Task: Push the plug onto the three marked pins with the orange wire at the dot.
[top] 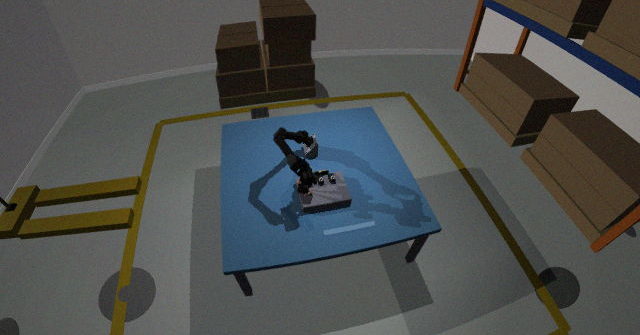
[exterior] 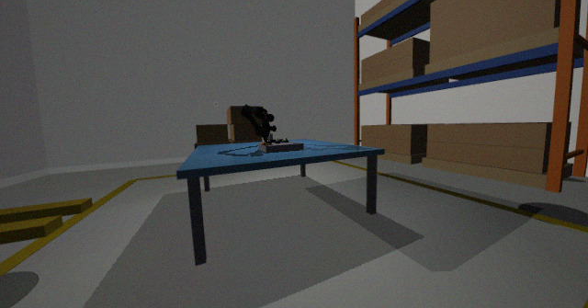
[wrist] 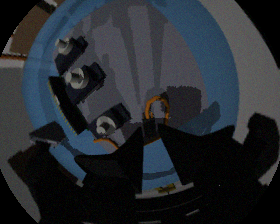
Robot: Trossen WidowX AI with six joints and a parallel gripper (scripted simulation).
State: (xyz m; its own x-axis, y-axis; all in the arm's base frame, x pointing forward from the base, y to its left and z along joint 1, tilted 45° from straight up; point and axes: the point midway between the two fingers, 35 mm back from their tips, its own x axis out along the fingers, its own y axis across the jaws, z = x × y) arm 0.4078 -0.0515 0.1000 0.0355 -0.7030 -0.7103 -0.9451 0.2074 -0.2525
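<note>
The grey holder [top: 330,197] [exterior: 281,148] [wrist: 116,55] lies on the blue table. Three dark servos with pale horns stand on it; the nearest servo [wrist: 107,124] is beside my gripper. A dark strip [wrist: 66,105] with tiny yellowish pins runs along the servos; the coloured band and dot cannot be made out. An orange lead [wrist: 154,99] loops up just beyond my fingertips. The small dark plug [wrist: 150,131] appears at its lower end, partly hidden by the fingers; its holes do not show. My gripper [wrist: 149,127] is low over the holder's left end, slightly open, with a narrow gap between its tips.
The blue table [top: 270,245] [exterior: 276,160] carries a pale strip [top: 349,228] in front of the holder. A grey and dark object [top: 310,147] stands behind the holder. Cartons [top: 287,20] and a shelf rack stand beyond the table.
</note>
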